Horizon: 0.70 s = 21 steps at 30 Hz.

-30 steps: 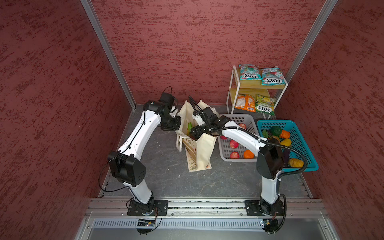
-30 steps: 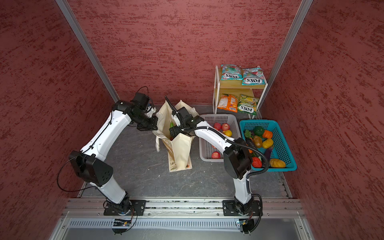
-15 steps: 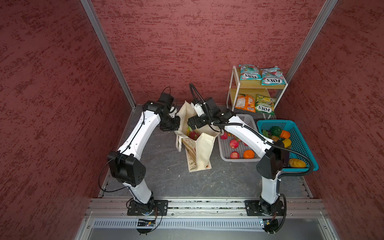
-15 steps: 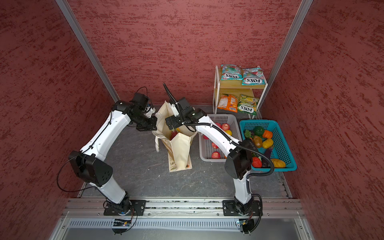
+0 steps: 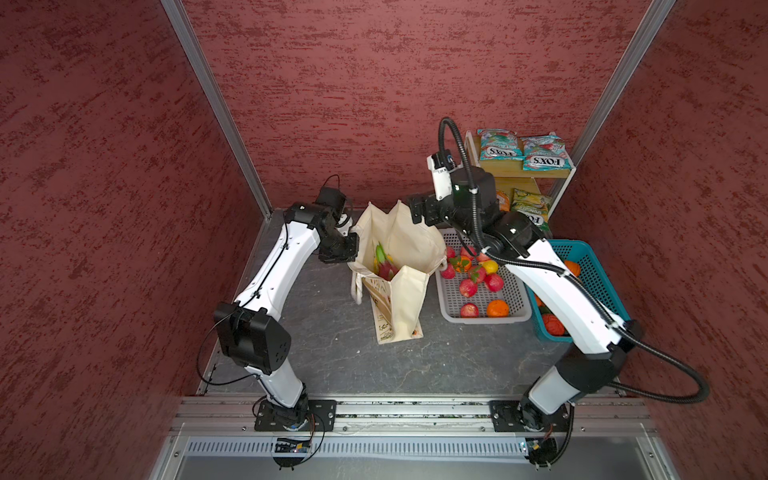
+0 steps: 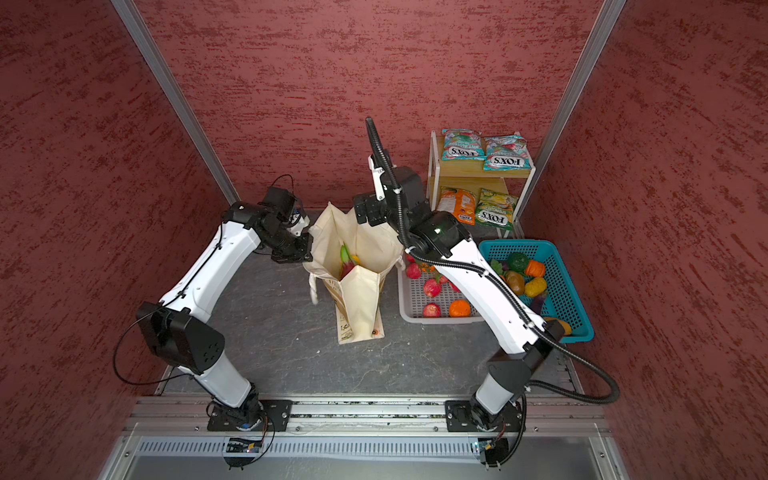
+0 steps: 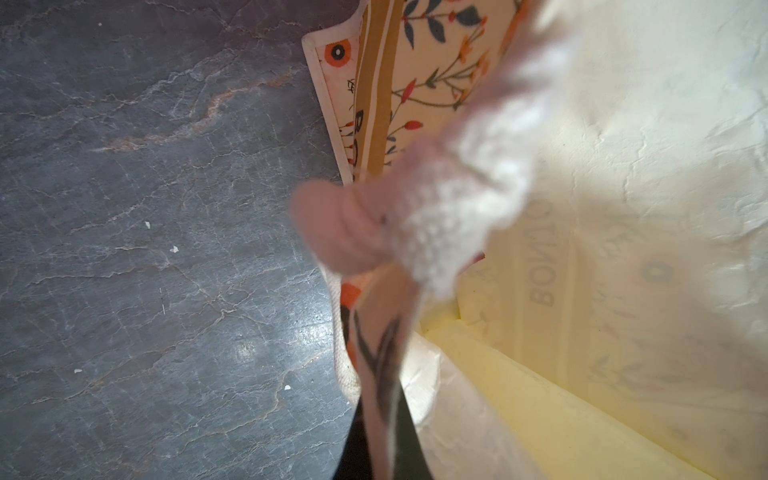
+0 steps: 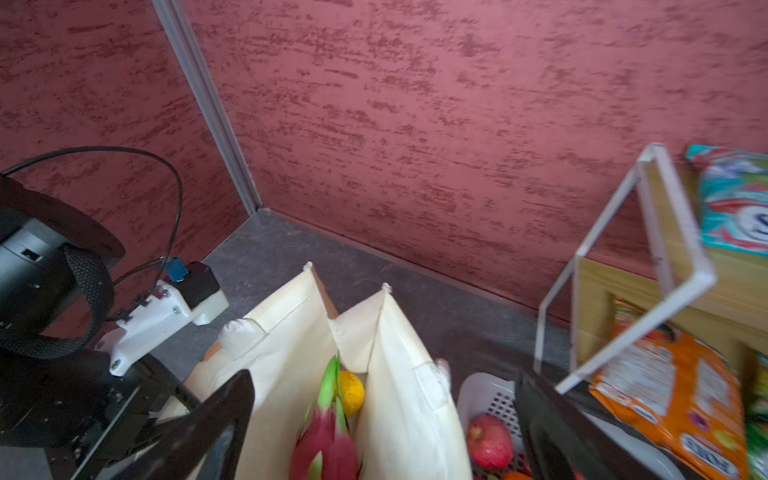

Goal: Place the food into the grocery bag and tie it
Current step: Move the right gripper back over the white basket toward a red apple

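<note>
The cream floral grocery bag stands open mid-floor. Inside it lie a pink dragon fruit and a yellow fruit. My left gripper is shut on the bag's left rim, with cloth pinched between its black fingers. My right gripper hangs open and empty above the bag's back edge. Two teal-and-red FOX'S packets lie on the shelf's top. A dark green vegetable sits in the blue basket.
A white-framed wooden shelf stands at the back right, with orange and yellow-green packets on its lower level. A grey basket of apples and oranges is beside the bag. The blue basket lies further right. Red walls enclose the floor.
My right gripper has lifted out of the bag's mouth and drawn back toward the shelf, jaws still wide. The left gripper has kept its hold on the rim.
</note>
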Each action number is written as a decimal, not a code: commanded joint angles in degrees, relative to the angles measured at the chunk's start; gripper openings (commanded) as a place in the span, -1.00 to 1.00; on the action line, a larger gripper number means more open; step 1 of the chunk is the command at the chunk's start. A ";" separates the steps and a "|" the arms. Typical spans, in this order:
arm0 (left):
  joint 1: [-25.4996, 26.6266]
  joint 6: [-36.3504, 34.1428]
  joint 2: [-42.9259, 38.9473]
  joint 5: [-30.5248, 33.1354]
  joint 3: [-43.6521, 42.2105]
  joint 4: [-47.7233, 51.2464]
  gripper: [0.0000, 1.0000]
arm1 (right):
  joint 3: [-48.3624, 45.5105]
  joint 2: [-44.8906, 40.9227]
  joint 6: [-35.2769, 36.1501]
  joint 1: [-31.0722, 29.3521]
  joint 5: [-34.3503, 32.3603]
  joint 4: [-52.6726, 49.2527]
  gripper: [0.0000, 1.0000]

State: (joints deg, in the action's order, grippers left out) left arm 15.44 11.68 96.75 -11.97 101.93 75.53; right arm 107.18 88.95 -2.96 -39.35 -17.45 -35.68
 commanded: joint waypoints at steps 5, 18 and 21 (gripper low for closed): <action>-0.15 -0.95 -0.91 -1.00 -0.96 -1.52 -1.00 | -23.30 -15.77 -8.47 5.68 -13.96 12.09 0.89; 0.03 -0.87 -0.33 -1.25 0.44 -0.88 -1.00 | -45.06 -23.30 -35.85 15.46 -6.19 1.81 0.80; 0.11 -0.87 -0.25 -1.28 0.48 -0.58 -1.00 | -45.80 -20.05 -40.25 16.53 -3.78 -3.87 0.80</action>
State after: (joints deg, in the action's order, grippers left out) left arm 15.44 11.68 96.75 -12.40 101.58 75.33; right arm 61.95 67.16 -35.73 -23.70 -24.62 -34.28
